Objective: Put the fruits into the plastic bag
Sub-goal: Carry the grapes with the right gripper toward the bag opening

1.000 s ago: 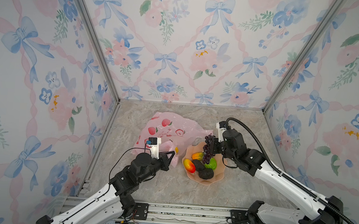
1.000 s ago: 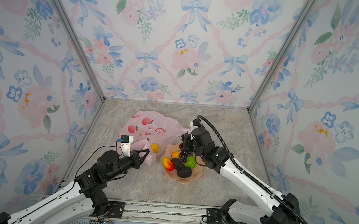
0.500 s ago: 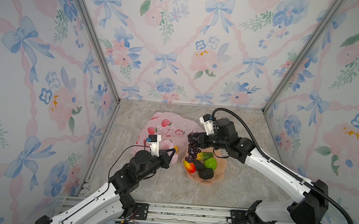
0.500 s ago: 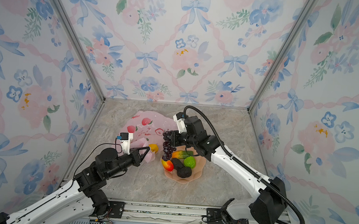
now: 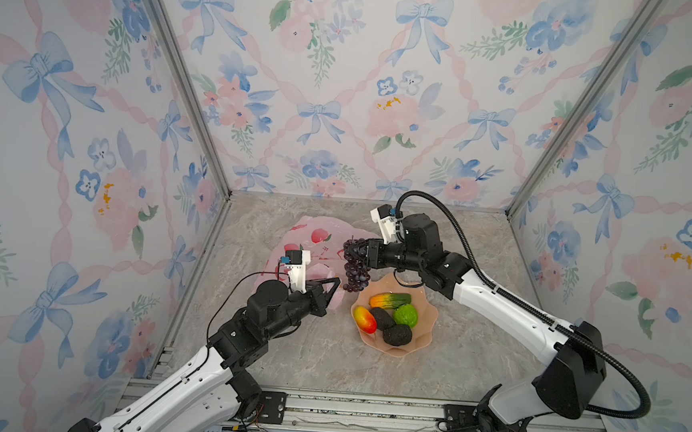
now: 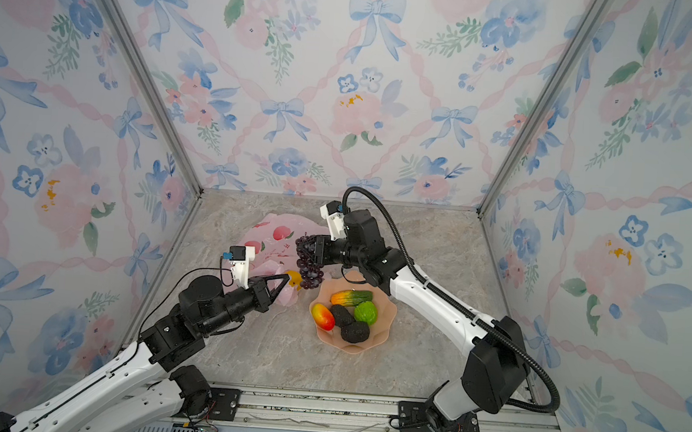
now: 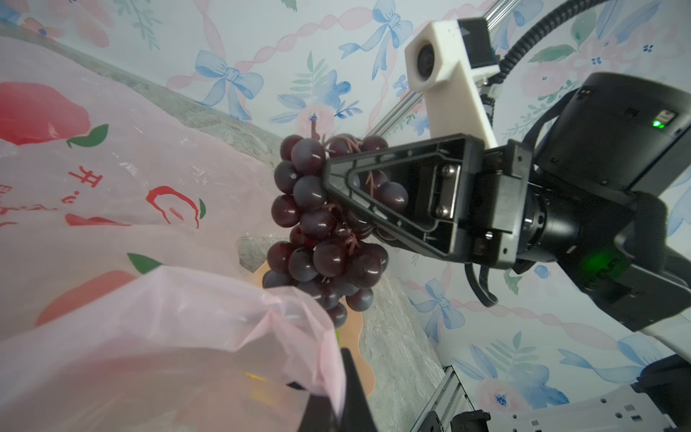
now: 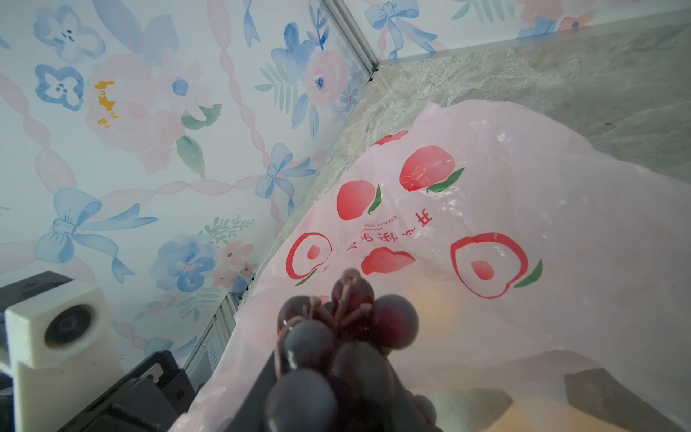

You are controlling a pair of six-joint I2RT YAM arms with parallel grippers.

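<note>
Now R claw [image 5: 359, 252] clamped on grapes [image 5: 355, 272], arm [image 5: 496, 307] stretched level, bunch hanging near bag [image 5: 318, 234]. L claw [image 5: 334, 284] pinched on bag edge, held up. Lemon [image 6: 293, 279] in bag. Bowl [image 5: 429, 312] holds mango [image 5: 364, 319], papaya [image 5: 389, 299], green fruit [image 5: 406, 315], 2 avocados [image 5: 397, 335].

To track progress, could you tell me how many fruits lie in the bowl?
5: papaya at the back, green fruit right, mango left, one avocado central, another avocado in front; more could hide beneath.

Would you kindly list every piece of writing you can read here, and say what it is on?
"开": red, on the plastic bag.
"ENJOY YO…": small red print beside it, upside down in the right wrist view; the rest is unreadable.
Other red characters on the bag: too crumpled to read.
</note>
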